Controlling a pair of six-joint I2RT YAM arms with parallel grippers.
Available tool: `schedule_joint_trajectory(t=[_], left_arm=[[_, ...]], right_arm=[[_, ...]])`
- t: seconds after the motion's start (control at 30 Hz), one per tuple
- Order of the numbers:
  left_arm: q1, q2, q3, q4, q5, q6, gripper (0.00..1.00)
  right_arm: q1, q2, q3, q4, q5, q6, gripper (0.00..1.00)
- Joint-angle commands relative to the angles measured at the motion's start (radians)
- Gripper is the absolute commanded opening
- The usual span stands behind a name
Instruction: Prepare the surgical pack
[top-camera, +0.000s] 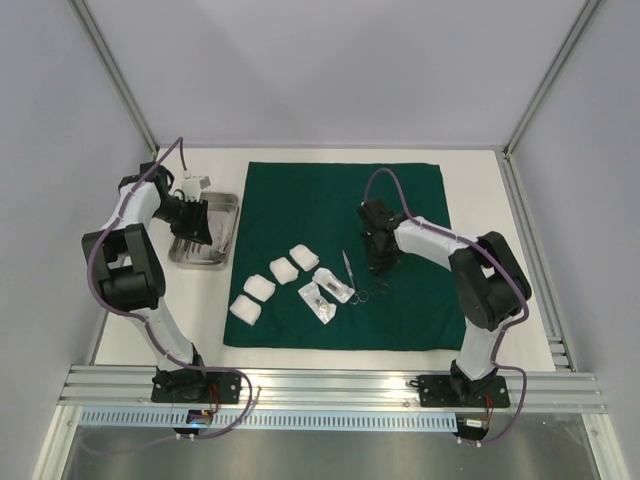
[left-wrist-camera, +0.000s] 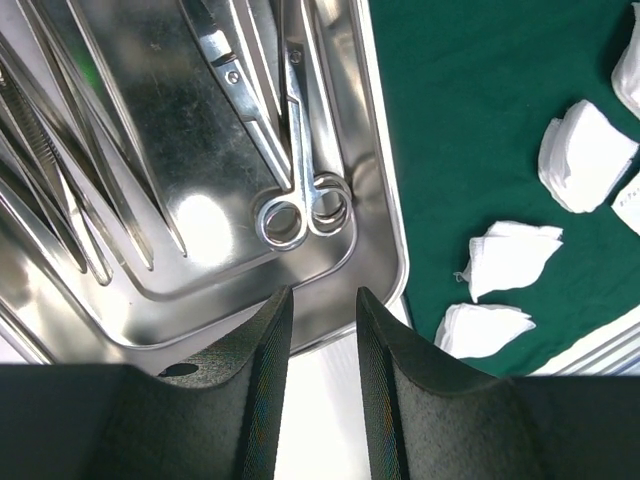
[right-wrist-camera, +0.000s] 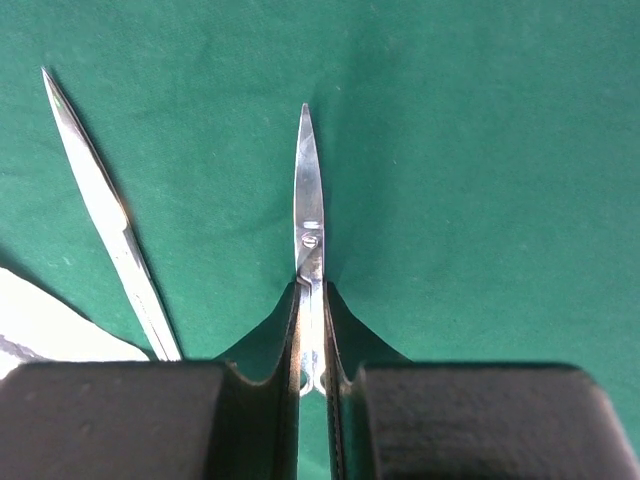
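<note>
The dark green cloth (top-camera: 340, 215) lies spread flat on the white table. On it are several white gauze squares (top-camera: 272, 280) and two white packets (top-camera: 325, 293). My right gripper (right-wrist-camera: 312, 290) is shut on the shank of a pair of steel scissors (right-wrist-camera: 310, 215), blades pointing away, low over the cloth (right-wrist-camera: 480, 150). A second slim instrument (right-wrist-camera: 105, 215) lies on the cloth to their left. The steel tray (left-wrist-camera: 385, 200) left of the cloth holds scissors (left-wrist-camera: 290, 190) and several long instruments. My left gripper (left-wrist-camera: 322, 295) hangs open over the tray, with nothing between its fingers.
A white packet corner (right-wrist-camera: 50, 335) lies near the second instrument. Gauze squares (left-wrist-camera: 585, 150) sit on the cloth right of the tray. Aluminium frame posts (top-camera: 115, 70) and grey walls enclose the table; a rail (top-camera: 330, 385) carries the arm bases.
</note>
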Motion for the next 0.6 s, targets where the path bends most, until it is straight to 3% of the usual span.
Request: schedule_joint_trajectory(t=[0.0,0.33,0.57], left_arm=[[0.004,-0.075,-0.002,-0.023,0.046,0.014,0.4],[-0.015,-0.116,-0.004,-0.053,0.098,0.014,0.39],[-0.096,-0.171,-0.017,-0.089,0.163,0.014,0.39]], right_arm=[[-0.003,-0.074,-0.038,0.063,0.026,0.018,0.0],[-0.003,-0.151,-0.06,0.108,0.058,0.039,0.0],[0.009,-0.218,-0.058,0.142,0.046,0.109,0.01]])
